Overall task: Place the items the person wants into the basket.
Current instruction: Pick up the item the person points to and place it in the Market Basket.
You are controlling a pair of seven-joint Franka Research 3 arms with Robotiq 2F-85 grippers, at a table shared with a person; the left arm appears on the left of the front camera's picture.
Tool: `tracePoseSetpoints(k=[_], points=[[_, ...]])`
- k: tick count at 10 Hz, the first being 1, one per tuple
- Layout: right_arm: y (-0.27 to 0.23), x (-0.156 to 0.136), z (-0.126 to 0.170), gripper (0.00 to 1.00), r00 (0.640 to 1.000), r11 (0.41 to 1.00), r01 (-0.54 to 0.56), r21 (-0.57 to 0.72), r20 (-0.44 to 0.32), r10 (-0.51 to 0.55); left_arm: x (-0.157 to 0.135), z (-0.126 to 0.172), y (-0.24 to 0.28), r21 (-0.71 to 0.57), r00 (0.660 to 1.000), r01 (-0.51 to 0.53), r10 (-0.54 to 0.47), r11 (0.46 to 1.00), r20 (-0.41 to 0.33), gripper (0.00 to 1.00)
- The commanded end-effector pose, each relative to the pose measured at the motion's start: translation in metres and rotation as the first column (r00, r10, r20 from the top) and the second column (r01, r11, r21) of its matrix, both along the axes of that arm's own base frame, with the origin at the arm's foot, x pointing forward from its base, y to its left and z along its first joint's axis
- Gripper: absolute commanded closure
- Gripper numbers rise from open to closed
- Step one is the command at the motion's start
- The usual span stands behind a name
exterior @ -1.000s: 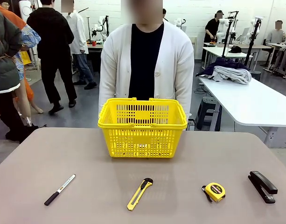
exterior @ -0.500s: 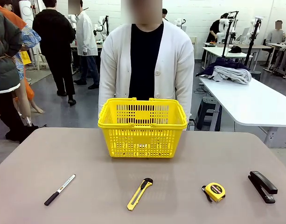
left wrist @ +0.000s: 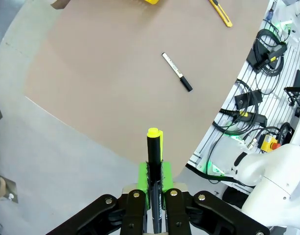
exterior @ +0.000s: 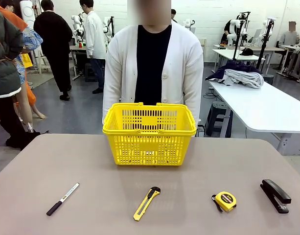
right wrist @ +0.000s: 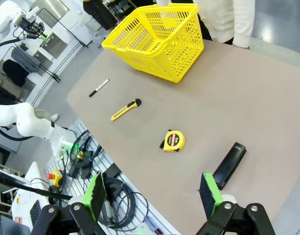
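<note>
Pen (left wrist: 153, 149), thin and black with a yellow-green end, sits at the bottom centre of the left wrist frame. It is pinched between the green pads (left wrist: 143, 172) of the left gripper (left wrist: 154, 169), whose fingers are pressed together on it, and its bright end sticks up past the fingertips. In the right wrist frame the right gripper (right wrist: 152, 195) hangs at the bottom edge with its fingers spread wide and nothing between them. In the front frame a row of tools lies along the lower part of the brown table (exterior: 91, 161): a black-capped white marker (exterior: 62, 199) at lower left, a yellow utility knife (exterior: 147, 202) at lower centre with its black tip pointing up and right, a yellow-and-black tape measure (exterior: 225, 200) to the right of it, and a black stapler (exterior: 275, 195) at lower right, all well apart from one another. Beyond them, in the middle of the frame, the yellow basket (exterior: 149, 133) stands upright near the table's far edge, its handles folded down on the rim. Behind it, at top centre, stands the person (exterior: 152, 63) in a white cardigan over a black top, arms hanging at the sides.
</note>
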State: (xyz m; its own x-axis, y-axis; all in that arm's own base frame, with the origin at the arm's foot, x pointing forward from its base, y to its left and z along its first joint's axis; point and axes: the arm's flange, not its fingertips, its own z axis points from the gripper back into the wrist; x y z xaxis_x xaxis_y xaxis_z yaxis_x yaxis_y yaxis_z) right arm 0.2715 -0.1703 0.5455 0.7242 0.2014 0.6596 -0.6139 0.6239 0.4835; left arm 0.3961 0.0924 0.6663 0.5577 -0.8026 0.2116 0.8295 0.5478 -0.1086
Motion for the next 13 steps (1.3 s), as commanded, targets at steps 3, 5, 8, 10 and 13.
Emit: tracePoseSetpoints(k=[3, 5, 8, 10, 13], points=[[0.0, 0.001, 0.0, 0.0, 1.0, 1.0, -0.009, 0.022, 0.02, 0.009, 0.019, 0.011, -0.085, 0.209, 0.983, 0.161, -0.175, 0.964, 0.05, 0.88], [0.0, 0.001, 0.0, 0.0, 1.0, 1.0, -0.009, 0.022, 0.02, 0.009, 0.038, 0.025, -0.151, 0.298, 0.964, 0.237, -0.262, 0.925, 0.047, 0.88], [0.0, 0.001, 0.0, 0.0, 1.0, 1.0, -0.009, 0.022, 0.02, 0.009, 0.056, 0.034, -0.262, 0.375, 0.935, 0.301, -0.348, 0.877, 0.064, 0.88], [0.0, 0.001, 0.0, 0.0, 1.0, 1.0, -0.009, 0.022, 0.02, 0.009, 0.071, 0.031, -0.326, 0.363, 0.91, 0.357, -0.409, 0.86, 0.073, 0.88], [0.0, 0.001, 0.0, 0.0, 1.0, 1.0, -0.009, 0.022, 0.02, 0.009, 0.101, -0.002, -0.407, 0.386, 0.88, 0.391, -0.462, 0.836, 0.11, 0.88]])
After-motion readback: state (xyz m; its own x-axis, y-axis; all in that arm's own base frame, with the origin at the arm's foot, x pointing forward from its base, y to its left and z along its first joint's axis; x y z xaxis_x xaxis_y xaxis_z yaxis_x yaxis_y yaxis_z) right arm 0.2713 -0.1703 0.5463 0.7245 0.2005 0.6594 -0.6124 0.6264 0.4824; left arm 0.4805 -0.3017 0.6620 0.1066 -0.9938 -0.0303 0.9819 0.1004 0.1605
